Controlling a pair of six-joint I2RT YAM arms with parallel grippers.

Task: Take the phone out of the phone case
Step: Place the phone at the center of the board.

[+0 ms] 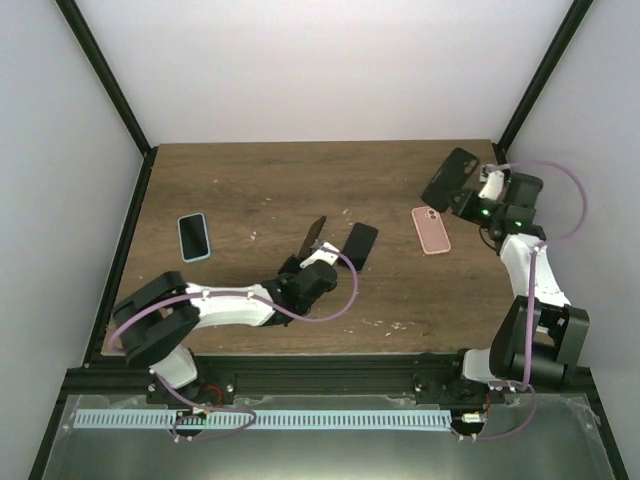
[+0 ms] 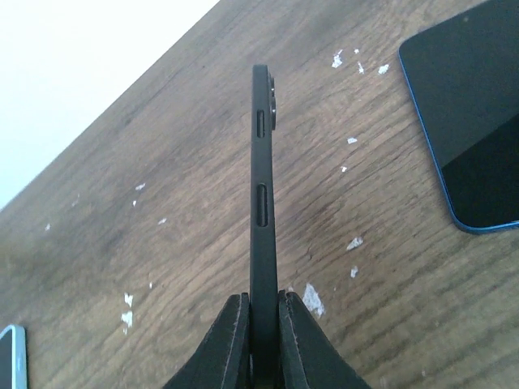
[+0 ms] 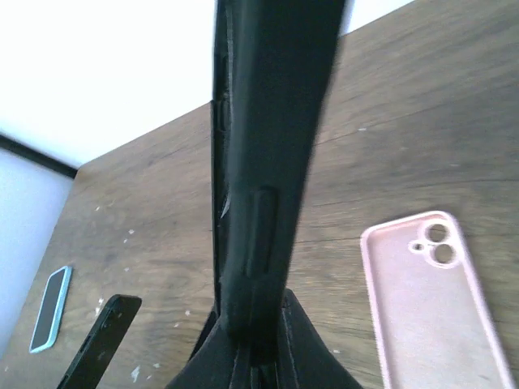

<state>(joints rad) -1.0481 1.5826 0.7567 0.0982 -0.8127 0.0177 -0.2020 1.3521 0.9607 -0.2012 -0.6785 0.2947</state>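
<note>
Above the table [image 1: 270, 190], my left gripper [image 2: 263, 324] is pinching a black phone [image 2: 262, 203] edge-up, my right gripper [image 3: 251, 324] a phone [image 3: 268, 121] case, both raised.

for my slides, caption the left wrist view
Left gripper shut on a black phone, edge-on over the table, another phone alongside.

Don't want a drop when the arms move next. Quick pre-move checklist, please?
1. Right gripper shut on the black case, raised: ok.
2. Left gripper shut on the slim black device, edge-on: ok.
3. Phone separated from its case in the right gripper: cannot tell.
4. Pink case lying flat, apart from both grippers: ok.
5. Room beside the left gripper: not ok, a dark phone lies close by on the table.
</note>
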